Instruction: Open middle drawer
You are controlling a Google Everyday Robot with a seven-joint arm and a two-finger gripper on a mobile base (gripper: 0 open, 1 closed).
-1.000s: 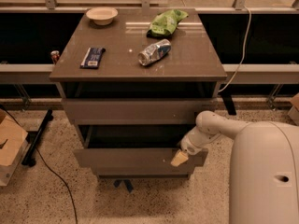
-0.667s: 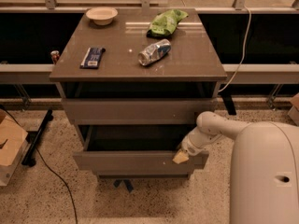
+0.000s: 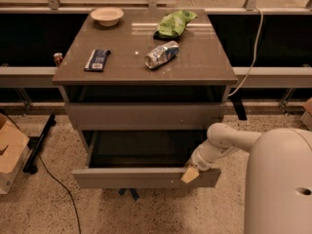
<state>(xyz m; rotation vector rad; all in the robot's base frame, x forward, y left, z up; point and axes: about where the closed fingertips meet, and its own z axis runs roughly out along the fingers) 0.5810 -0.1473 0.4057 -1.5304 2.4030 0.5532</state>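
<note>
1. A grey-brown cabinet top (image 3: 195,67) is carrying four things: a pale bowl (image 3: 107,16) at 11 o'clock, a green bag (image 3: 174,23) at 1 o'clock, a crushed can (image 3: 161,55) just right of centre, and a dark packet (image 3: 97,60) at 9 o'clock.
2. A cardboard box (image 3: 9,150) is sitting on the speckled floor (image 3: 48,208) at the room's 9 o'clock side.
3. The upper drawer (image 3: 146,115) is sitting flush.
4. The middle drawer (image 3: 136,178) is standing pulled out below it, its dark inside showing.
5. The gripper (image 3: 191,173) is resting on the drawer front's top edge at 3 o'clock; I cannot tell how the claw is set.
</note>
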